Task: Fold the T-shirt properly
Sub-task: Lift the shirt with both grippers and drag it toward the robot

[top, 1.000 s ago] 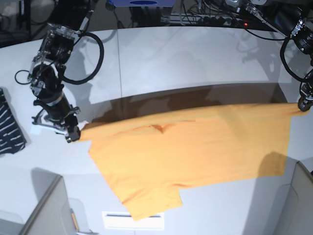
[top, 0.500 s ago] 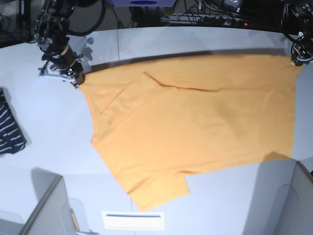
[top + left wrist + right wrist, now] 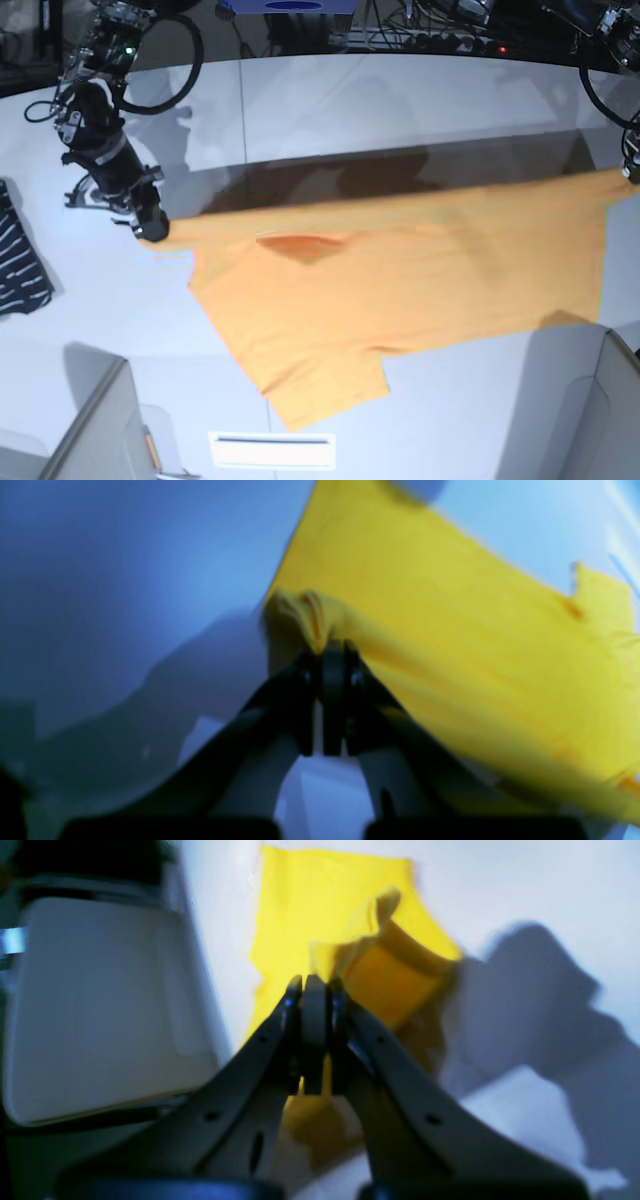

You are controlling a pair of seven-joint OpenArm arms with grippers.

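The orange-yellow T-shirt (image 3: 400, 280) hangs stretched between my two grippers, its held edge raised above the white table (image 3: 400, 100) and its lower part lying on the table toward the front. My right gripper (image 3: 153, 230) is shut on the shirt's left corner; the right wrist view shows its jaws (image 3: 312, 990) pinching bunched yellow cloth (image 3: 320, 905). My left gripper (image 3: 630, 174) is shut on the right corner at the frame's edge; the left wrist view shows it (image 3: 327, 662) clamped on a fold of the shirt (image 3: 450, 630). One sleeve lies at the front.
A dark navy white-striped garment (image 3: 20, 265) lies at the table's left edge. Grey panels stand at the front left (image 3: 95, 430) and front right (image 3: 610, 410). A white slotted plate (image 3: 272, 450) sits at the front. Cables run along the back.
Half a second ago the shirt was spread far back on the table. Both grippers have since pulled its held edge back toward the front, and a shadow now shows behind it.
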